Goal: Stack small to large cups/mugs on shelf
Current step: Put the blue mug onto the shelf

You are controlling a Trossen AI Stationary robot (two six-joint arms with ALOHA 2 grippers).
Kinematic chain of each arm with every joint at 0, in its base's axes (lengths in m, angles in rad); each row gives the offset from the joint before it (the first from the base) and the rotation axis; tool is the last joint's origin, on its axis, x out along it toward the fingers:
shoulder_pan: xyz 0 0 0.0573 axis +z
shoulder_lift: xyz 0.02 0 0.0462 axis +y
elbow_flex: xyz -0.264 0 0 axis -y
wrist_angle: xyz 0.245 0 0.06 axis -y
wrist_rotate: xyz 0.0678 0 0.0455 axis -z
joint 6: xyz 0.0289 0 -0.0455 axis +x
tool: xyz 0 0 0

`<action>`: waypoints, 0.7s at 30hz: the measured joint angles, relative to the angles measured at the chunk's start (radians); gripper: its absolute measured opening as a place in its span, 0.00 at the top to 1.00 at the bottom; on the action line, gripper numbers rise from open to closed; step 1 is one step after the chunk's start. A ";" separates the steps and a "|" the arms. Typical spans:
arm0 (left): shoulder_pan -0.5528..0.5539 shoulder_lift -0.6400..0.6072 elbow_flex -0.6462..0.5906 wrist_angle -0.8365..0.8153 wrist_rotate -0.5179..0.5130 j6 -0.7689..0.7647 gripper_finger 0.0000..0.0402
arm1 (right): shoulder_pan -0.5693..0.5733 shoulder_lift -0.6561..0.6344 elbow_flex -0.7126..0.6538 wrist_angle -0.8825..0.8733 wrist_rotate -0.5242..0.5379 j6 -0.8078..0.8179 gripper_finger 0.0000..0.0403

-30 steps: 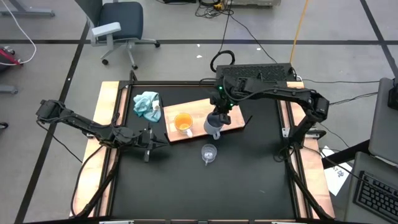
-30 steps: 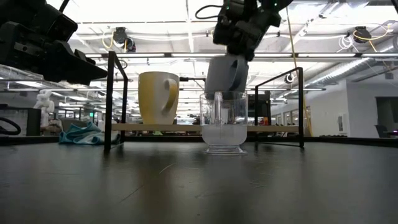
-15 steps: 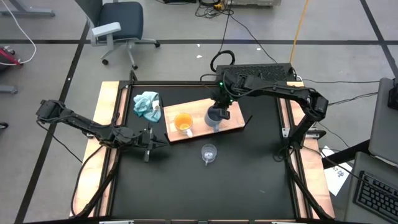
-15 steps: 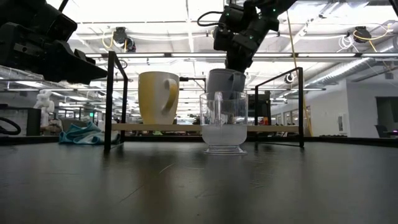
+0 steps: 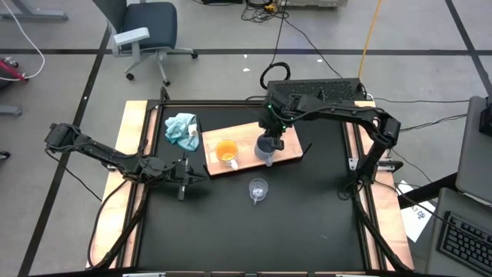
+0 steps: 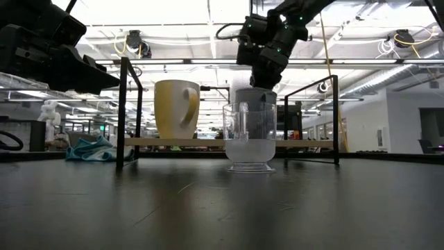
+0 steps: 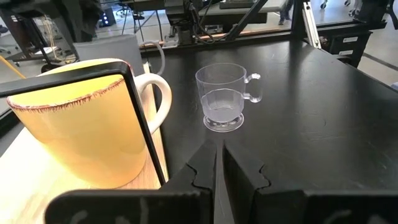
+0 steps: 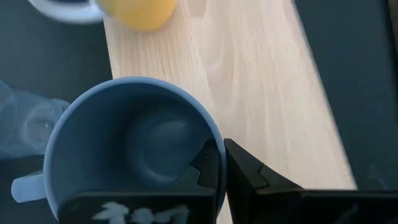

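The grey-blue mug (image 5: 264,148) stands upright over the right part of the light-wood shelf board (image 5: 242,132), held by my right gripper (image 5: 270,132), which is shut on it from above. The mug also shows in the low view (image 6: 253,96), where the glass cup hides its base. The orange mug (image 5: 226,151) rests on its base on the board's left part. The clear glass cup (image 5: 257,188) stands on the black tabletop nearer than the board. My left gripper (image 5: 184,178) is shut and empty at the table's left, low over the top. My right gripper holds the grey-blue mug by its rim (image 8: 211,134), on the side away from the handle (image 8: 25,186). One finger is inside the mug and one finger (image 8: 245,171) outside the wall. The fingers point down from above. The mug is upright, mouth up; whether its base touches the board I cannot tell.
A light-blue cloth (image 5: 181,129) lies at the far left by the board's end. Black frame posts (image 6: 125,111) stand at the board's sides. Pale wooden rails (image 5: 131,154) run along the table's left and right. Bare board (image 8: 249,74) lies beside the grey-blue mug.
My right gripper has gone down toward the board with the grey-blue mug, still shut on it. The mug has stayed upright and now sits much lower, level with the orange mug.
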 joint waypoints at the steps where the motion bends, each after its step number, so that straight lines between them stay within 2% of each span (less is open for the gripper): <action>1: 0.000 0.000 0.000 0.000 0.000 0.000 0.92 | 0.000 0.004 -0.001 -0.003 0.000 0.000 1.00; 21: 0.000 0.000 0.000 -0.007 0.001 0.000 0.92 | 0.025 0.002 -0.001 0.012 0.000 0.003 1.00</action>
